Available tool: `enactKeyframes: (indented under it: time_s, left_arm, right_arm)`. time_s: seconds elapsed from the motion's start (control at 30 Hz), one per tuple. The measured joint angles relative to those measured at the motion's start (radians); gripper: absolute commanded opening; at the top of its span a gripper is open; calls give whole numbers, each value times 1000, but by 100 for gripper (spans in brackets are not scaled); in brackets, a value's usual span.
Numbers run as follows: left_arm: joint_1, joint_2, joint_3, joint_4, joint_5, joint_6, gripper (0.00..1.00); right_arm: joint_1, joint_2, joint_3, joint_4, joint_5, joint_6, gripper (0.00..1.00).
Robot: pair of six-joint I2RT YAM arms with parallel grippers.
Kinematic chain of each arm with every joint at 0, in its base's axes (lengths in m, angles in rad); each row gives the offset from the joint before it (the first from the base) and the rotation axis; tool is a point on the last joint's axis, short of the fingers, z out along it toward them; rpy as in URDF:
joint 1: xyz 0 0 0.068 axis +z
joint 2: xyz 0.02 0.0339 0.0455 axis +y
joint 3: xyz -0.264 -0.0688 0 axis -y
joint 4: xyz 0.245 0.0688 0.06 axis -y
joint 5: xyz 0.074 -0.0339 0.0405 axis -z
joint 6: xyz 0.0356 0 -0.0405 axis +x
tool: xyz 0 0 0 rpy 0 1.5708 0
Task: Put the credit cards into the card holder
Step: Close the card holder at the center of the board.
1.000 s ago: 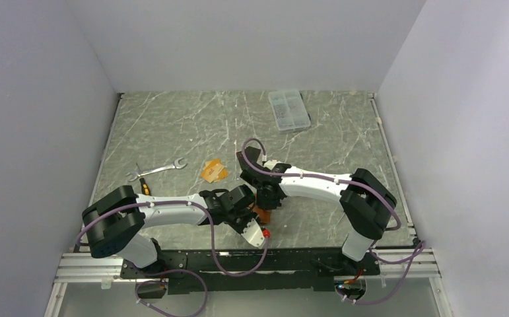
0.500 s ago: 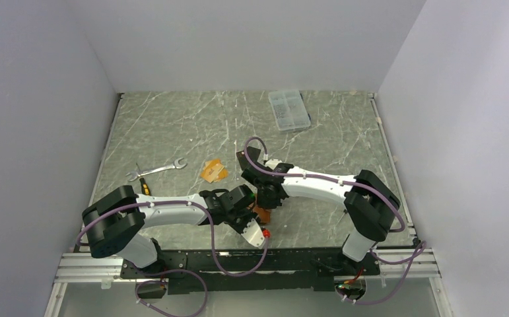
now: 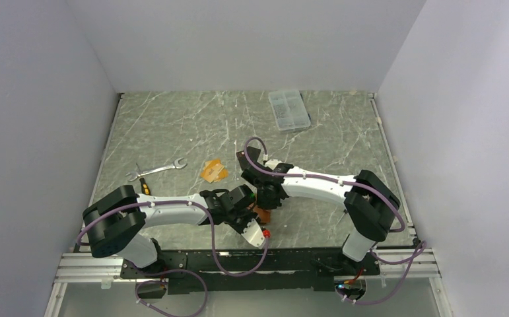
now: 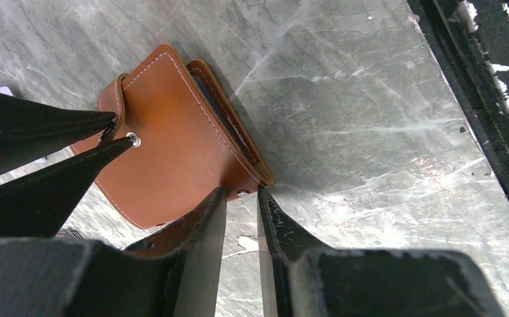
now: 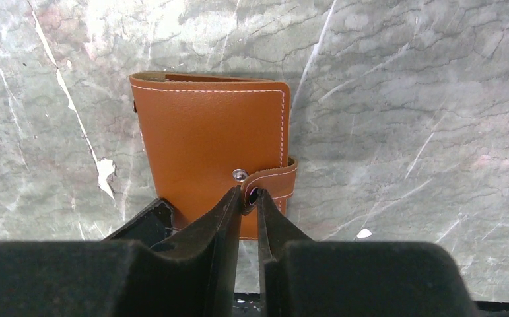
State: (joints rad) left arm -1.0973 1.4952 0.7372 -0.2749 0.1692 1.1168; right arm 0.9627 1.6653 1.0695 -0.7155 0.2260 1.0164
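The card holder (image 5: 212, 132), a folded brown leather wallet, lies near the table's front edge between both arms (image 3: 261, 213). My right gripper (image 5: 250, 195) is shut on its snap tab (image 5: 274, 177), which is lifted off the stud. My left gripper (image 4: 241, 191) pinches the holder's (image 4: 172, 145) near corner between narrow jaws. The right gripper's black fingers (image 4: 40, 119) come in from the left of the left wrist view. Some orange-tan credit cards lie on the table behind the left gripper (image 3: 256, 216). I see no other card.
A wrench (image 3: 162, 169) and a small screwdriver (image 3: 144, 187) lie at the left. A clear compartment box (image 3: 289, 109) sits at the far right of centre. The black frame rail (image 4: 496, 86) runs just beyond the table's near edge.
The right arm's elbow has shifted slightly to the right. Both grippers and the card holder stay where they were.
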Motion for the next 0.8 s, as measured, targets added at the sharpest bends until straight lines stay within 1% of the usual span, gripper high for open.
enactKeyframes:
  time_s: [0.17, 0.5, 0.67, 0.8]
  left_arm:
    - [0, 0, 0, 0, 0, 0, 29]
    - [0, 1, 0, 0, 0, -2, 29]
    - [0, 1, 0, 0, 0, -2, 29]
    - [0, 1, 0, 0, 0, -2, 29]
  right_arm:
    - [0, -7, 0, -1, 0, 7, 14]
    - [0, -19, 0, -1, 1, 13, 13]
    - [0, -19, 0, -1, 0, 13, 18]
    - [0, -19, 0, -1, 0, 13, 18]
